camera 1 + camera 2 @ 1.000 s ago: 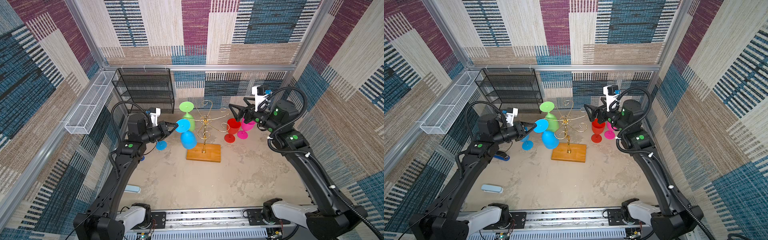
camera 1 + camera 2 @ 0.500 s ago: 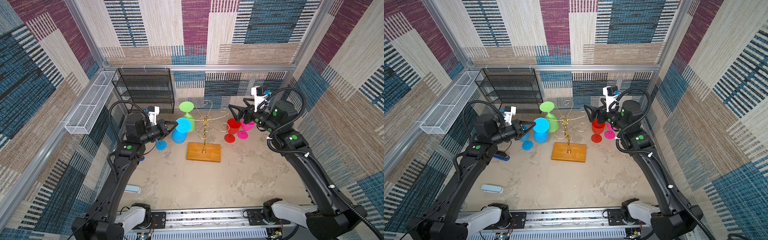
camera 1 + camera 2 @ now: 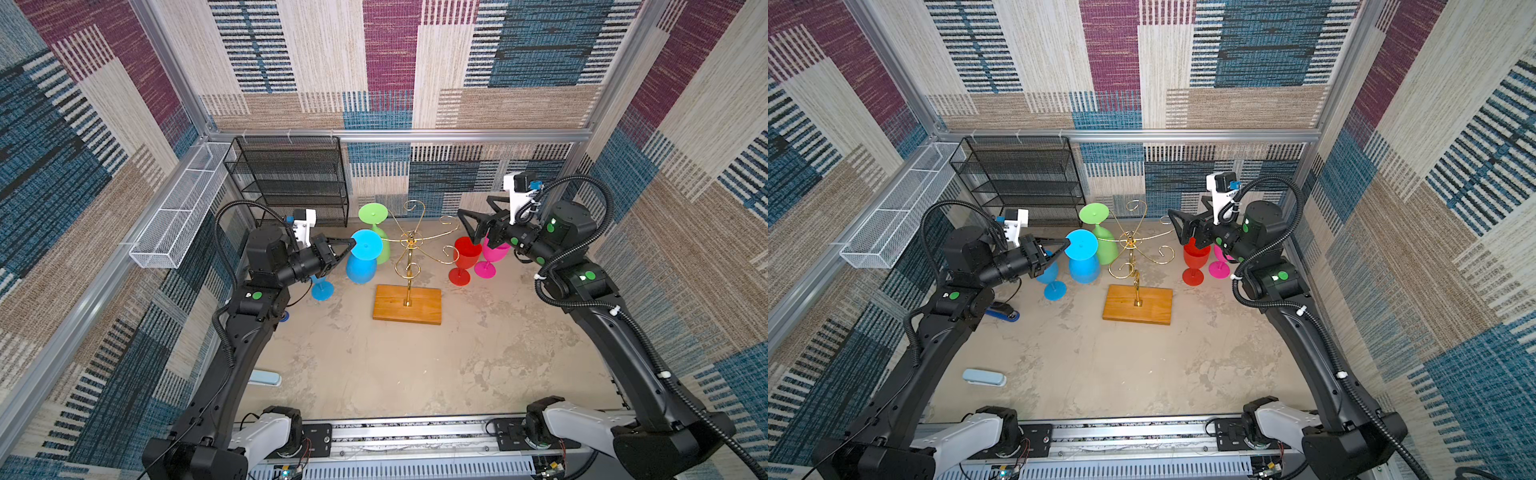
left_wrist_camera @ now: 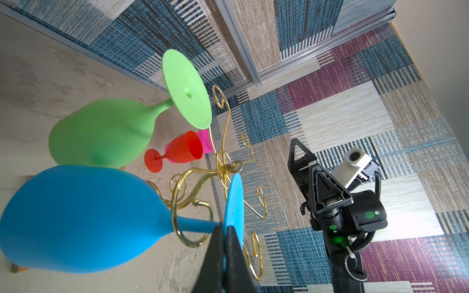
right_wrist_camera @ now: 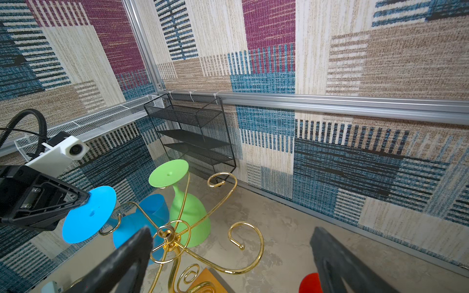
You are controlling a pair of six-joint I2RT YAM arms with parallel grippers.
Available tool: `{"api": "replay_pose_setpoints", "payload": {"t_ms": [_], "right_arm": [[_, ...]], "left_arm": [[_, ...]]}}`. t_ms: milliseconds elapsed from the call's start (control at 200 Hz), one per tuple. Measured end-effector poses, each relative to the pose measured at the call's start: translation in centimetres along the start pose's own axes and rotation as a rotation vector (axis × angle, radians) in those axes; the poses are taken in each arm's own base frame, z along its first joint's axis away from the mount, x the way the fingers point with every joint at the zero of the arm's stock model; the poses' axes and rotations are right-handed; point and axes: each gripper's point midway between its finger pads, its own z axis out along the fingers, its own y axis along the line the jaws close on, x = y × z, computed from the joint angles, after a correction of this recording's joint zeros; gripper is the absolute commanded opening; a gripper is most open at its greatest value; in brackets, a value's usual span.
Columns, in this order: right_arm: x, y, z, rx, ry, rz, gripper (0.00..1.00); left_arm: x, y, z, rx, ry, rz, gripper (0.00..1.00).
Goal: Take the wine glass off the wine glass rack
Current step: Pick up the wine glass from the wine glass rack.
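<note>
The gold wine glass rack (image 3: 409, 249) stands on its wooden base (image 3: 407, 304) mid-table. A blue wine glass (image 3: 360, 262) hangs upside down at the scroll end of a rack arm, its stem still inside the gold loop (image 4: 193, 225). My left gripper (image 3: 353, 243) is shut on the rim of its round foot (image 4: 234, 200). A green wine glass (image 3: 384, 251) hangs on the arm just behind. Right of the rack, level with its top, my right gripper (image 3: 473, 205) is wide open and empty; the rack's hub (image 5: 167, 233) shows between its fingers.
A red glass (image 3: 464, 257) and a pink glass (image 3: 492, 253) stand upright right of the rack, below my right gripper. Another blue glass (image 3: 322, 289) stands under my left wrist. A black mesh shelf (image 3: 291, 183) and a white wire tray (image 3: 183, 208) line the back left. A pale blue object (image 3: 264, 378) lies front left.
My left gripper has closed fully on the blue glass's foot. The glass's bowl has swung left, away from the rack's pole. The right arm has not moved.
</note>
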Motion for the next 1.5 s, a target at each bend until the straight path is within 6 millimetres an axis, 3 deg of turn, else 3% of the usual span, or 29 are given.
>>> {"api": "replay_pose_setpoints", "payload": {"t_ms": [456, 656, 1177, 1497], "right_arm": [[-0.1, 0.1, -0.3, -0.001, -0.007, -0.002, 1.0], [0.0, 0.1, -0.4, 0.0, -0.005, -0.002, 1.0], [0.1, 0.1, -0.5, 0.0, -0.005, -0.001, 0.99], [0.3, 0.2, -0.6, 0.0, -0.003, 0.003, 1.0]], "left_arm": [[-1.1, 0.5, 1.2, 0.006, -0.007, -0.027, 0.0], [-1.4, -0.7, 1.7, 0.029, 0.001, -0.011, 0.0], [0.9, -1.9, 1.9, 0.059, 0.089, 0.039, 0.0], [1.6, -1.5, 2.0, 0.055, 0.117, 0.039, 0.0]]}}
